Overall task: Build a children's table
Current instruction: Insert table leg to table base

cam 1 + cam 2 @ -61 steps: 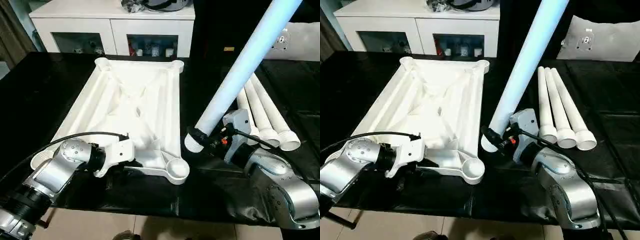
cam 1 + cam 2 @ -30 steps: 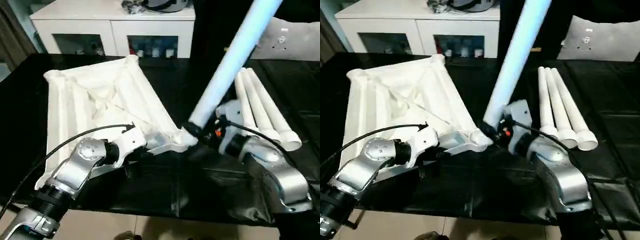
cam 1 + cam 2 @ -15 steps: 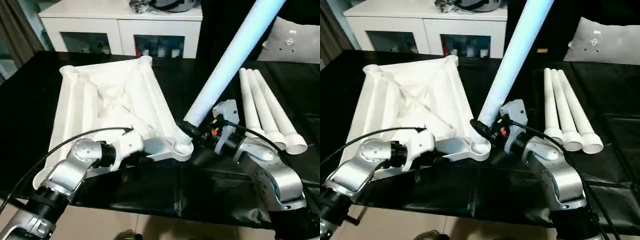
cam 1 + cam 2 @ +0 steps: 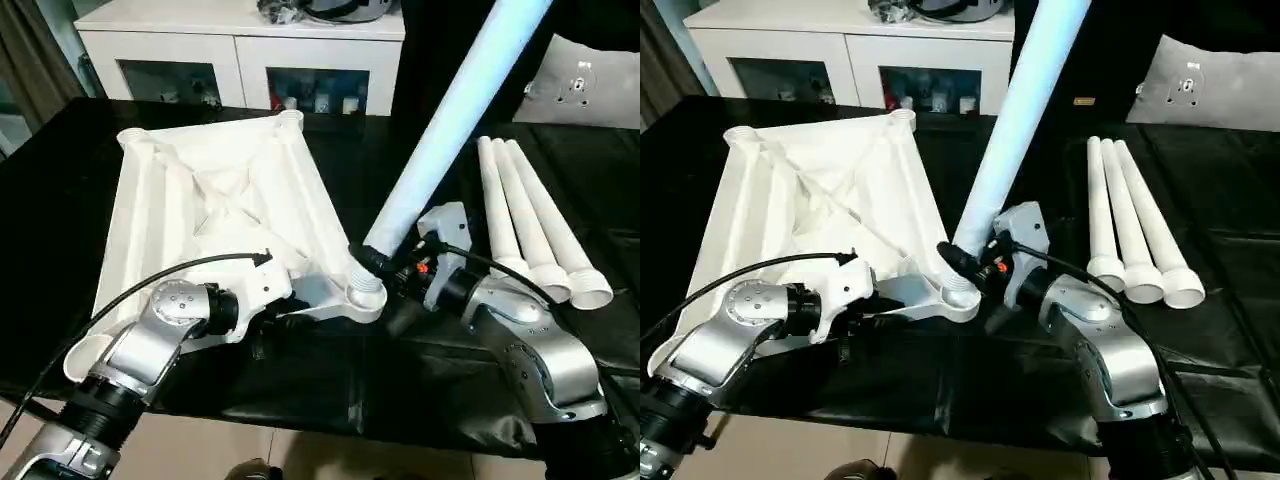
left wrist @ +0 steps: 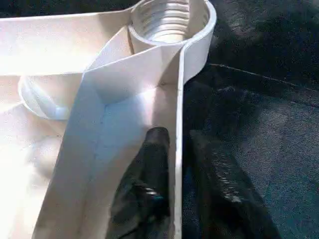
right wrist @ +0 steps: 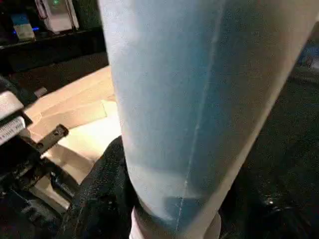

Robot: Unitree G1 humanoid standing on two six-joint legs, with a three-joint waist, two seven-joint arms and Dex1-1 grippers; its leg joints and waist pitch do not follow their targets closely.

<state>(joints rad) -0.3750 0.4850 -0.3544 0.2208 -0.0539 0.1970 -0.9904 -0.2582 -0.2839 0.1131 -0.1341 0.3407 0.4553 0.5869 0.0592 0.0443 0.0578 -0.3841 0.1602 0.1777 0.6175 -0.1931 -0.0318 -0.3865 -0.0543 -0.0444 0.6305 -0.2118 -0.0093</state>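
The children's table top [image 4: 215,215] lies upside down on the black cloth, turned at an angle. Its near corner socket [image 4: 366,300] points toward my right arm. My right gripper [image 4: 396,268] is shut on one leg [image 4: 450,120] just above its ribbed end. The leg leans up and away to the right, with that end at the socket's mouth. My left gripper [image 5: 182,164] straddles the top's raised rim [image 5: 178,114] a little to the left of that socket. One finger [image 5: 149,169] lies against the inside wall, and the other stands slightly off the outside.
Three spare white legs [image 4: 530,215] lie side by side on the cloth to the right. A white cabinet [image 4: 240,50] stands behind the table. A white panel [image 4: 590,80] leans at the back right. The table's front edge runs just under my forearms.
The table top has swung so its near corner meets the leg's ribbed end. My left fingers are closing a little on the rim. The right grip on the leg is unchanged.
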